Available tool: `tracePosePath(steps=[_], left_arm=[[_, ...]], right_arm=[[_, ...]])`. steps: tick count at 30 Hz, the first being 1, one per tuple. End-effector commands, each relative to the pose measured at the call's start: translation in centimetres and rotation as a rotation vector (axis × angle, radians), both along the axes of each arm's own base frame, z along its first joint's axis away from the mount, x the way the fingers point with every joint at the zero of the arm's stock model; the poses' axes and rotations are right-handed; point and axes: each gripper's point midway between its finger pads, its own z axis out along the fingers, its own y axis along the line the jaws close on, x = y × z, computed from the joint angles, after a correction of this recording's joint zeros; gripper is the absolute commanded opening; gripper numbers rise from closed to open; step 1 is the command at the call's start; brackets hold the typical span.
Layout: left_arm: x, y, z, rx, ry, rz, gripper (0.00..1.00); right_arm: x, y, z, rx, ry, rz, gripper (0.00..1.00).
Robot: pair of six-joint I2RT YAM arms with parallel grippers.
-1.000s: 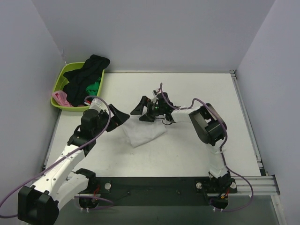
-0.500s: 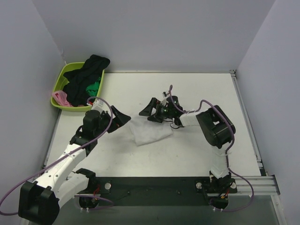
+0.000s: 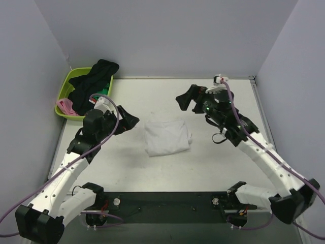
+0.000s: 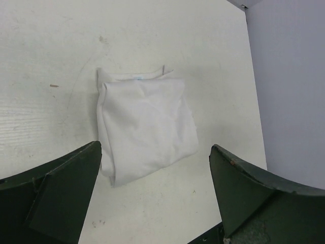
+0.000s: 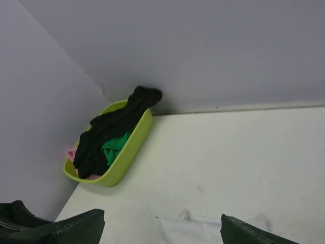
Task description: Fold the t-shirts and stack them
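Left claw [image 3: 127,122] stands wide with nothing between its fingers [image 4: 66,188], held over the tabletop [image 3: 213,168] and pointed at the white t-shirt [image 3: 166,137]. That shirt lies flat, folded into a compact rectangle, just ahead of this claw and apart from it. In the left wrist view it sits between and beyond the two dark fingers, with a layered folded edge along its left side.

Across from it, the right claw [image 3: 189,97] is spread just as wide and holds nothing. It is raised above the tabletop, and the folded shirt lies below it, well apart; its wrist view catches only a white strip at the bottom edge. Far ahead of the right claw, in the corner, stands a lime green basket [image 5: 134,147]. A black t-shirt [image 5: 111,127] drapes over the basket's far rim, a green t-shirt [image 5: 114,147] lies under it, and a pink t-shirt [image 3: 65,107] shows at the near end.
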Motion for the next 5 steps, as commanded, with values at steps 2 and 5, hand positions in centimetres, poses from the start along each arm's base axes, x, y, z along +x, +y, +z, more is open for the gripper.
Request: tracePosePath(steps=[2,5], left_arm=[[-0.1,0.8,1.6,0.064,-0.02,0.0,0.97],[-0.4,0.5,2.4,0.04,-0.064,-0.02,0.97]], right_arm=[[-4.0,-8.7,-0.8,-0.249,0.002,-0.243,1.0],[-5.8,-11.4,-0.9,-0.338,0.002,-0.334,1.0]])
